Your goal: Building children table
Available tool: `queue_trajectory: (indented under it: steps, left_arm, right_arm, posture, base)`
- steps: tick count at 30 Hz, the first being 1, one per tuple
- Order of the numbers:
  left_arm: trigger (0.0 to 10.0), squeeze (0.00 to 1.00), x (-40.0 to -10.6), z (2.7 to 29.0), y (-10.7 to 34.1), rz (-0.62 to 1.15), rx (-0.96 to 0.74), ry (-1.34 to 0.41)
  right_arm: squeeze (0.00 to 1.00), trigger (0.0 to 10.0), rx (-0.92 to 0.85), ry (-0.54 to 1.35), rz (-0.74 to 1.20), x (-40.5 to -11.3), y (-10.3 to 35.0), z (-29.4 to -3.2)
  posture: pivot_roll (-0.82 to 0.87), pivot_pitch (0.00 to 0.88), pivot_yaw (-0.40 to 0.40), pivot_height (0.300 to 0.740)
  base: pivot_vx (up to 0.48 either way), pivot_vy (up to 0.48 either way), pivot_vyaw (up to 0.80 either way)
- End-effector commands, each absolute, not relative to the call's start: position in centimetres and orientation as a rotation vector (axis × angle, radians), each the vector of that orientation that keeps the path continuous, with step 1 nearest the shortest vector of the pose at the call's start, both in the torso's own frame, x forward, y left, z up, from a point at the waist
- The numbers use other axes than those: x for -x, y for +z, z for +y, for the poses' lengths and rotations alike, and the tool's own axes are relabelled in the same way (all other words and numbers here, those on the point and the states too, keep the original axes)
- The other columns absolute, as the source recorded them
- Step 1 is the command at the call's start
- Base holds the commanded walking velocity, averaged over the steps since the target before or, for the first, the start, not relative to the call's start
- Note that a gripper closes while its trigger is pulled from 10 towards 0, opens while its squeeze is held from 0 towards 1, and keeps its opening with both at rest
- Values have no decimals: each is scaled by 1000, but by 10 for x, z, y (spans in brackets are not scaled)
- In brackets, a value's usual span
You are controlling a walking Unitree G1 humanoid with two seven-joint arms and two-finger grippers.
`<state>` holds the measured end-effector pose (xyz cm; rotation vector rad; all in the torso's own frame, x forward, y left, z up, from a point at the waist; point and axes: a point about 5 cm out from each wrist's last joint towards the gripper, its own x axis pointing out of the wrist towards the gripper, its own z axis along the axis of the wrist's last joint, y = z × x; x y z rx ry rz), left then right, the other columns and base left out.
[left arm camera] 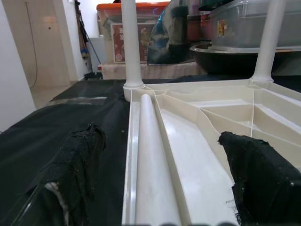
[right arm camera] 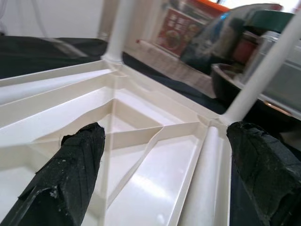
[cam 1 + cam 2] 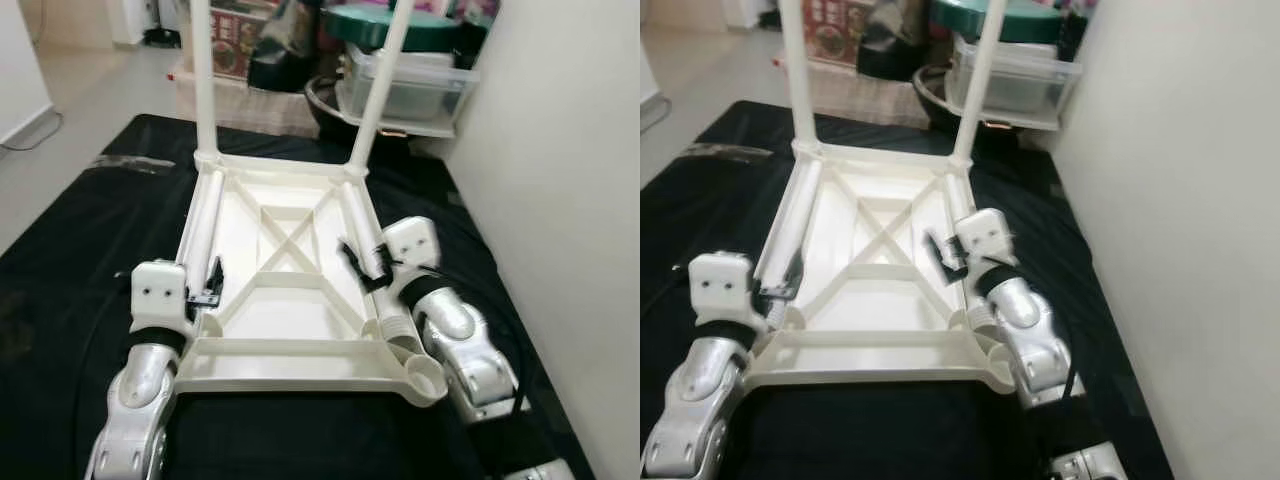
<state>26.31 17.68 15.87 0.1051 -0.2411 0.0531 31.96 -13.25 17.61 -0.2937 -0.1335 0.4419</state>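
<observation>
Two end effectors, left (image 3: 208, 287) and right (image 3: 362, 268), spread open, empty, straddling two loose legs (image 3: 200, 225) lying along upturned tabletop (image 3: 290, 300) at frame centre; two upright legs (image 3: 203, 75) fitted at upper corners; black mat (image 3: 80, 260) beneath.

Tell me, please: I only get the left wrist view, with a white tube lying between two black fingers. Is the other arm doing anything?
Observer: Yes. The right gripper is open astride a second loose leg, which lies along the upturned table's right side.
Operator: Where would that leg go?
Observer: Probably into the empty socket at the near right corner, close to the robot.
Operator: Is there room on that side?
Observer: Little, I think. A white wall stands close on the right.
</observation>
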Motion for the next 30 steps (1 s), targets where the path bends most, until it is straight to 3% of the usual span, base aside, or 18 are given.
queue_trajectory:
  steps: [1,4,10,13,30]
  left_arm:
    - [10000,0,-263,173,159,-245,-111,35]
    - [10000,0,-263,175,159,-244,-116,40]
    - [10000,0,-264,177,156,-231,-121,49]
    - [10000,0,-265,174,156,-230,-121,44]
    - [10000,0,-265,177,156,-231,-128,60]
  right_arm:
    - [0,10000,297,458,-109,-317,173,-143]
    - [0,10000,327,526,-90,-312,172,-149]
    - [0,10000,550,736,26,-297,168,-182]
    - [0,10000,636,799,84,-296,161,-186]
    - [0,10000,857,720,209,-323,144,-186]
  posture:
    - [64,0,-121,740]
    - [64,0,-121,740]
    - [51,0,-121,740]
    - [55,0,-125,740]
    - [80,0,-145,740]
  base:
    - [0,0,0]
    - [0,0,0]
    - [0,0,0]
    - [0,0,0]
    - [0,0,0]
